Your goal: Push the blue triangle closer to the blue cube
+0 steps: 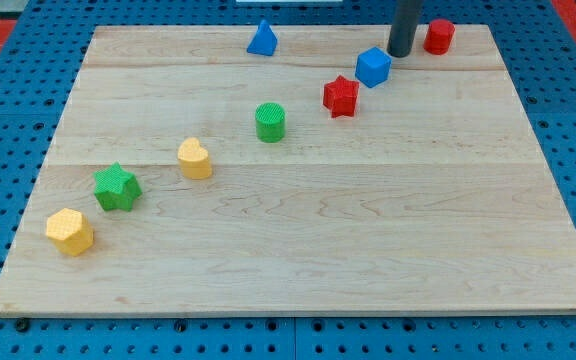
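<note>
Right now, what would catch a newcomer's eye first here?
A loose diagonal of coloured blocks climbs from the yellow block at the view's lower left to the red cylinder at the top right. My tip stands near the top, between the blue cube and that cylinder. The blue triangle sits alone, left of them.

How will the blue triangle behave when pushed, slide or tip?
The blue triangle probably slides: its wide flat base sits on the smooth wooden board. Off-centre contact likely turns it. My tip stands far right of it, beside the blue cube.

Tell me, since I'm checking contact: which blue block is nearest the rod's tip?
The blue cube, just left of and below my tip; the blue triangle sits far off to the view's left.
</note>
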`<action>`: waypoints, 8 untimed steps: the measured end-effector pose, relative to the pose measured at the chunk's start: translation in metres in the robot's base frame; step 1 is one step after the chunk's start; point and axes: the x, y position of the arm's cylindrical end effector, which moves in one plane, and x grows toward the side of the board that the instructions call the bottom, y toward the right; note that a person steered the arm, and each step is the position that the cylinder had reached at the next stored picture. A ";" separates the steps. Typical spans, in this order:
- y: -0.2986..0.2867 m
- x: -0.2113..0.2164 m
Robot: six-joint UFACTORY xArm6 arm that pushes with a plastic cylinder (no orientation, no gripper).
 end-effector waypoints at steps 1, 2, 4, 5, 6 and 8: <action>-0.051 -0.012; -0.118 0.007; -0.272 0.013; -0.285 -0.032; -0.215 -0.024; -0.096 -0.005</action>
